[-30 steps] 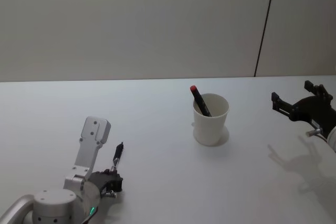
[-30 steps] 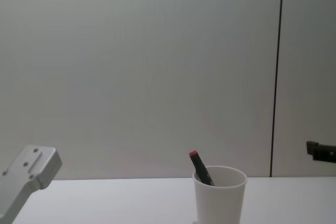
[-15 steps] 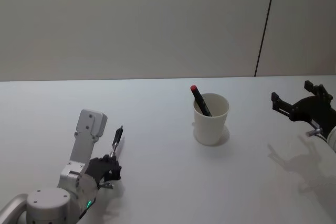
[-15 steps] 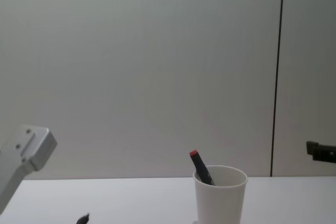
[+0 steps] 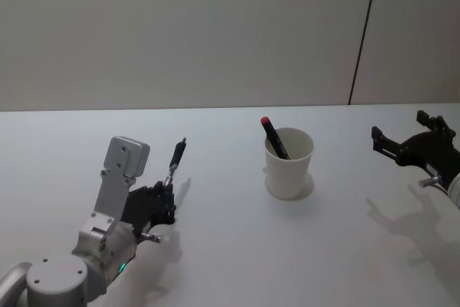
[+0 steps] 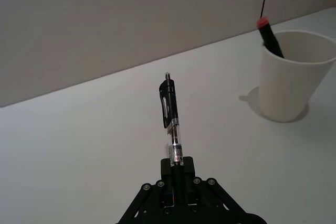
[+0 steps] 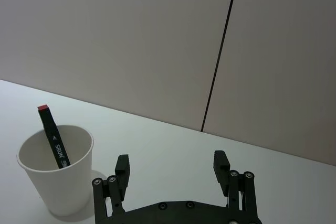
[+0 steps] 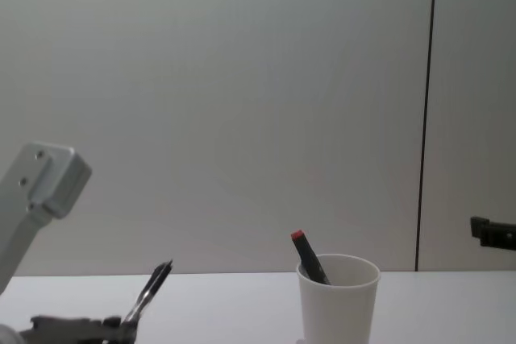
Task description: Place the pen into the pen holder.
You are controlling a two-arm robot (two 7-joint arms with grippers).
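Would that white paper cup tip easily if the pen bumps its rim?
Probably yes: the paper cup looks light, with a base narrower than its rim. The marker leaning against one side likely shifts its balance. The pen in the left gripper should enter gently.

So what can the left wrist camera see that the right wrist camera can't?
Left wrist view, not the right one: the pen, with a black clip, sticking out of the left claw, which is shut on its lower end.

Right wrist view, not the left one: the right claw, open and holding nothing, and white lettering on the marker.

Both: the white cup standing on the table, with the red-capped marker leaning inside it, and the grey wall behind.
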